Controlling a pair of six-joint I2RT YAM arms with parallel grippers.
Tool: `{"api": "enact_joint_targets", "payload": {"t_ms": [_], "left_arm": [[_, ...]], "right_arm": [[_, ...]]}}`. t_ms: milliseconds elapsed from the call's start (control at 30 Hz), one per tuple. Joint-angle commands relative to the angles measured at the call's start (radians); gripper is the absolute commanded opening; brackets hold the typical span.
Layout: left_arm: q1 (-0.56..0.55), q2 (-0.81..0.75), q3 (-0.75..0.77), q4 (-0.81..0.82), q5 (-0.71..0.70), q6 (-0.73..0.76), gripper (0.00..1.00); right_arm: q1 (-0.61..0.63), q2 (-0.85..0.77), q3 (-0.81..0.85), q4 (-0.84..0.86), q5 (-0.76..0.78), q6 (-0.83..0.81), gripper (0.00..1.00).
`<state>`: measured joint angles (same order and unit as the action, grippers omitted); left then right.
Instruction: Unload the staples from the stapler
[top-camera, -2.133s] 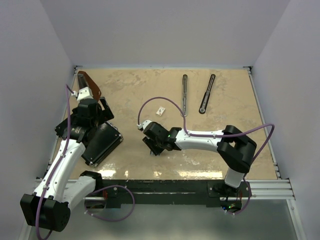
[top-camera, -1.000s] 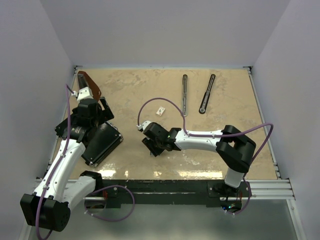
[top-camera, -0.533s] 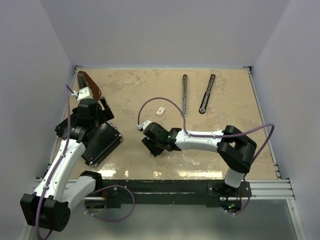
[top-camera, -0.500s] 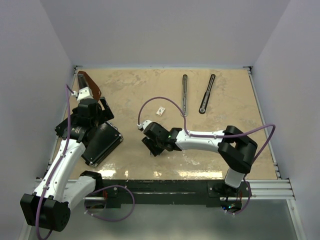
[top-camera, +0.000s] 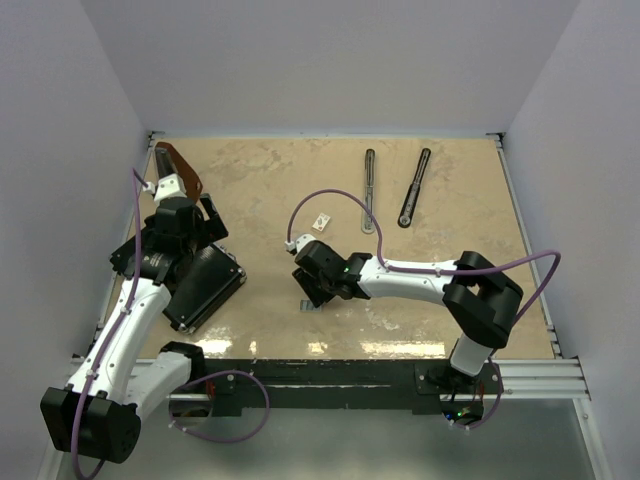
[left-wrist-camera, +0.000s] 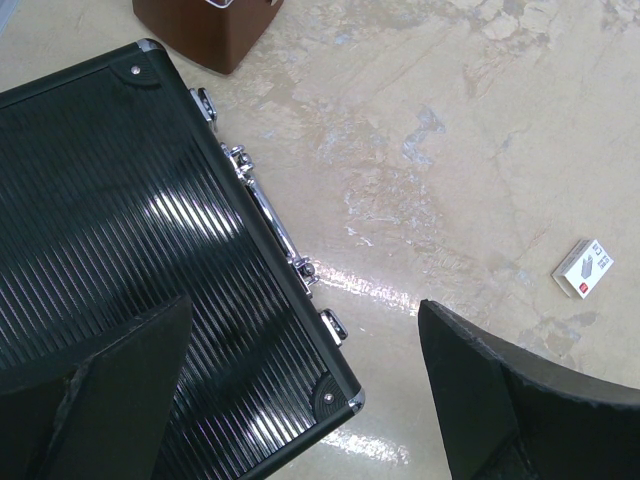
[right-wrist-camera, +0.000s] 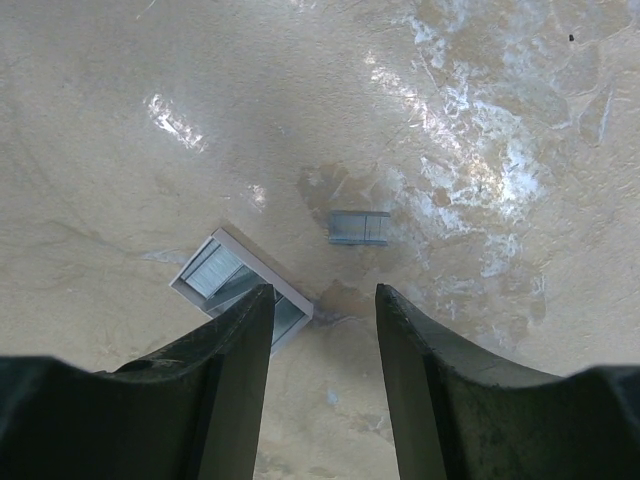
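The stapler lies in two parts at the back of the table: a narrow grey metal channel (top-camera: 369, 190) and a black arm (top-camera: 414, 188) with a rounded end. A short silvery strip of staples (right-wrist-camera: 359, 227) lies on the table just ahead of my right gripper (right-wrist-camera: 322, 312). This gripper is open, with nothing between its fingers. Beside the strip is a small white open tray (right-wrist-camera: 238, 283) holding more staples, partly hidden by the left finger (right-wrist-camera: 230, 350). My left gripper (left-wrist-camera: 300, 345) is wide open and empty, far from the stapler.
A ribbed black case (left-wrist-camera: 120, 250) with metal latches lies under my left gripper, also in the top view (top-camera: 203, 287). A brown wedge-shaped object (top-camera: 181, 170) stands at the back left. A small white staple box (top-camera: 321, 222) lies mid-table. Walls close in three sides.
My right gripper has shifted a little to the right, and its cable loop moved with it. The left arm has not moved.
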<state>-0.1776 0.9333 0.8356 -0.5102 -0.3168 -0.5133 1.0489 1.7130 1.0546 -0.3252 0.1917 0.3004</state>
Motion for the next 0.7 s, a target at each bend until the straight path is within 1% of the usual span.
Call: {"api": "enact_joint_targets", "payload": {"t_ms": [0,667], "left_arm": [[0.006,-0.004,0.0,0.042,0.007,0.002,1.0],[0.006,0.001,-0.001,0.042,0.005,0.002,1.0]], "right_arm": [[0.002,-0.007,-0.005,0.026,-0.008,0.02,0.49],[0.0,0.02,0.015,0.044,-0.024,0.022,0.48]]}}
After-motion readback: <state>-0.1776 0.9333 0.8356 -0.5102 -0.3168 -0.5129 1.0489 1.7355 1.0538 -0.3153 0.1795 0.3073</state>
